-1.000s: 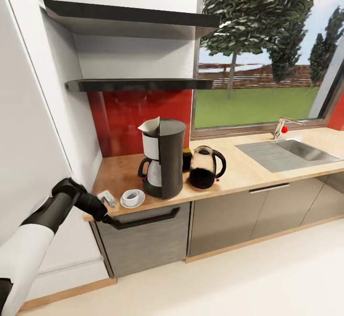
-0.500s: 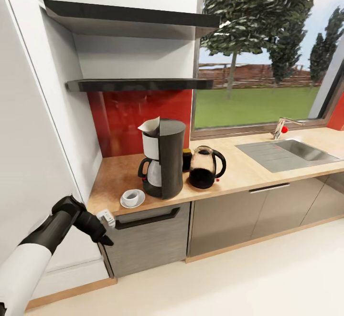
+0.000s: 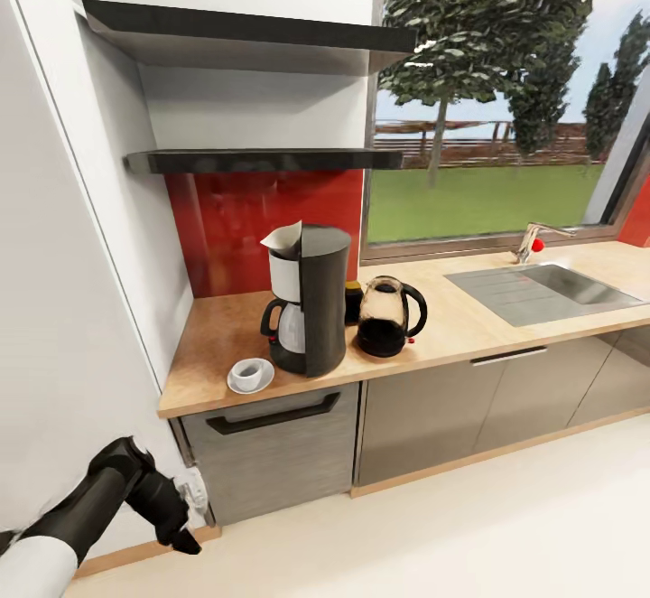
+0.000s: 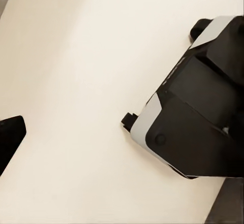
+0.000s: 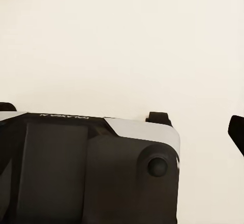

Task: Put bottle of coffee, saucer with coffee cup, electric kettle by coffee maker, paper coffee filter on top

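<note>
Left fingers (image 3: 185, 535) low, spread unclear; bottle of coffee (image 3: 354, 301) half-hidden behind coffee maker (image 3: 308, 311).

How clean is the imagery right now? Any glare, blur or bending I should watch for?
Head view: evenly lit and sharp on the coffee maker and electric kettle; a soft sheen on the red backsplash; the window frame leans as in a wide lens. Left wrist view: flat pale floor, robot base crisp. Right wrist view: much the same, no glare.
</note>
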You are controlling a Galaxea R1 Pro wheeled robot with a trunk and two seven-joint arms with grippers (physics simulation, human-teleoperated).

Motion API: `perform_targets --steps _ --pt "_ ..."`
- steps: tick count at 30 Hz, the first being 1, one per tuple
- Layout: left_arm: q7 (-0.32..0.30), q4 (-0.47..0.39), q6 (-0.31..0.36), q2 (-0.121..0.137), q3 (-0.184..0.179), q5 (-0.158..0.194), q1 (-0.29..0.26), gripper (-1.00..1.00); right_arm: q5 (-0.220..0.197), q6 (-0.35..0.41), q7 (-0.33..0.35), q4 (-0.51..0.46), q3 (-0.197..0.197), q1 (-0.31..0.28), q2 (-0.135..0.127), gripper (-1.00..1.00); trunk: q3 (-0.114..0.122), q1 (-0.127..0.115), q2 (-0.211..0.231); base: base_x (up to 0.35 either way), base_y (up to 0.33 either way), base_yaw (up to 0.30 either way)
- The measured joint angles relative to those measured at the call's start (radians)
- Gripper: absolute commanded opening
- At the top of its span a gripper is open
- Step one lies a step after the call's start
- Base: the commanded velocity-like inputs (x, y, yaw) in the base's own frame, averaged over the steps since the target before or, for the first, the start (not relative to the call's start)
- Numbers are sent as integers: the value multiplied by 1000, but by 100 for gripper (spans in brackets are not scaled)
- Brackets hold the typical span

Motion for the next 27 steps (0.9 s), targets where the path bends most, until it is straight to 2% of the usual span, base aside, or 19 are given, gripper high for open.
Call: perform_targets --steps 5,9,12,13,16,18,19,21,22,24,25,27 --pt "45 2 -57 -3 2 8 87 100 1 0 0 0 0 0 0 100 0 0 0 0 0 0" --pt "136 20 -80 -7 2 70 154 100 1 0 0 0 0 0 0 100 0 0 0 0 0 0" --pt "260 83 -88 -9 2 165 184 100 1 0 0 0 0 0 -1 100 0 0 0 0 0 0" --pt "285 100 -91 -9 2 185 187 100 1 0 0 0 0 0 -1 100 0 0 0 0 0 0" --pt "451 214 -137 -7 13 315 193 100 1 0 -1 0 0 0 -2 100 0 0 0 0 0 0" --pt "587 304 -197 -5 42 405 195 100 1 0 -1 0 -1 0 -3 100 0 0 0 0 0 0" --pt "624 332 -217 -5 51 425 196 100 1 0 -1 0 -1 0 -3 100 0 0 0 0 0 0" --pt "766 451 -300 -6 78 491 196 100 1 0 -1 0 -1 0 -4 100 0 0 0 0 0 0" --pt "802 483 -325 -6 86 507 196 100 1 0 -1 0 -1 0 -4 100 0 0 0 0 0 0" --pt "933 597 -419 -9 111 567 197 100 1 0 -2 0 -1 0 -5 100 0 0 0 0 0 0" --pt "998 646 -453 -15 122 595 197 100 0 0 -2 0 -2 0 -6 100 0 0 0 0 0 0" --pt "1124 724 -487 -48 133 652 197 100 -2 0 -4 0 -3 0 -9 100 0 0 0 0 0 0"
